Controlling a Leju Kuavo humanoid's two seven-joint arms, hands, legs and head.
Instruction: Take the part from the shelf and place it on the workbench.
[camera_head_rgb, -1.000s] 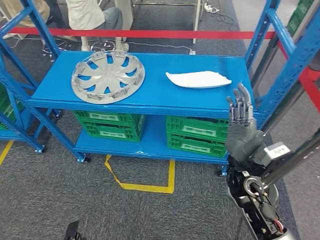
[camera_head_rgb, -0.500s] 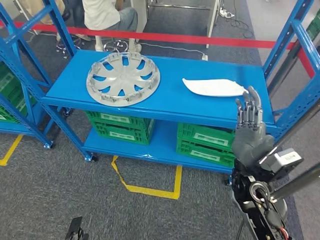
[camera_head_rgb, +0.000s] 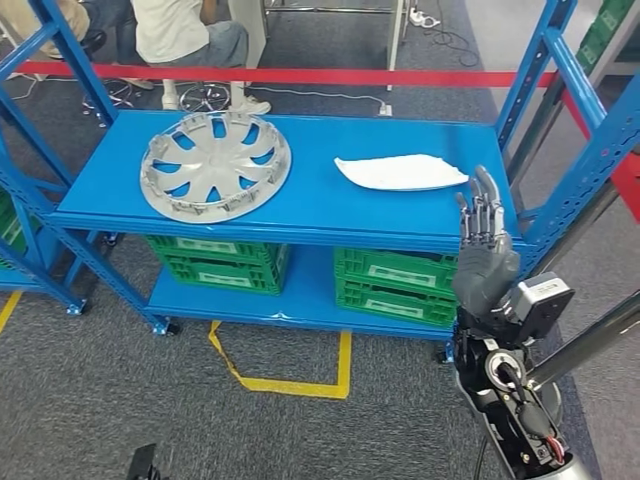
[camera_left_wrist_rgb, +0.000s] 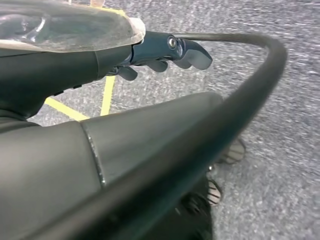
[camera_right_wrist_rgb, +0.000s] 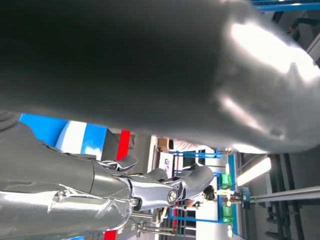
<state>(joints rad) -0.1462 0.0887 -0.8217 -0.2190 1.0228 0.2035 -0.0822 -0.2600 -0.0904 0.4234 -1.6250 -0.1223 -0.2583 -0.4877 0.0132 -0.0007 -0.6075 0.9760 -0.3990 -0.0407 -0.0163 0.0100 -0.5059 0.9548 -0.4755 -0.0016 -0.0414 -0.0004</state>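
A silver wheel cover (camera_head_rgb: 215, 165) lies flat on the left half of the blue shelf (camera_head_rgb: 309, 205). A flat white part (camera_head_rgb: 400, 172) lies on the right half. My right hand (camera_head_rgb: 480, 238) is raised in front of the shelf's front right corner, just short of the white part, with its fingers upright and apart and nothing in them. In the right wrist view the same hand (camera_right_wrist_rgb: 151, 189) holds nothing. My left hand (camera_left_wrist_rgb: 166, 52) hangs over the grey carpet, its dark fingers loosely extended and holding nothing.
Green crates (camera_head_rgb: 219, 260) (camera_head_rgb: 392, 283) sit on the lower shelf. Blue uprights (camera_head_rgb: 540, 75) frame the rack's right end. Red barrier tape (camera_head_rgb: 302, 76) runs behind it, with a seated person (camera_head_rgb: 181, 30) beyond. A yellow floor marking (camera_head_rgb: 302, 380) lies in front.
The whole picture swung right and then back left, so the camera moved. My right hand stays raised at the shelf's right front corner. The parts lie where they were.
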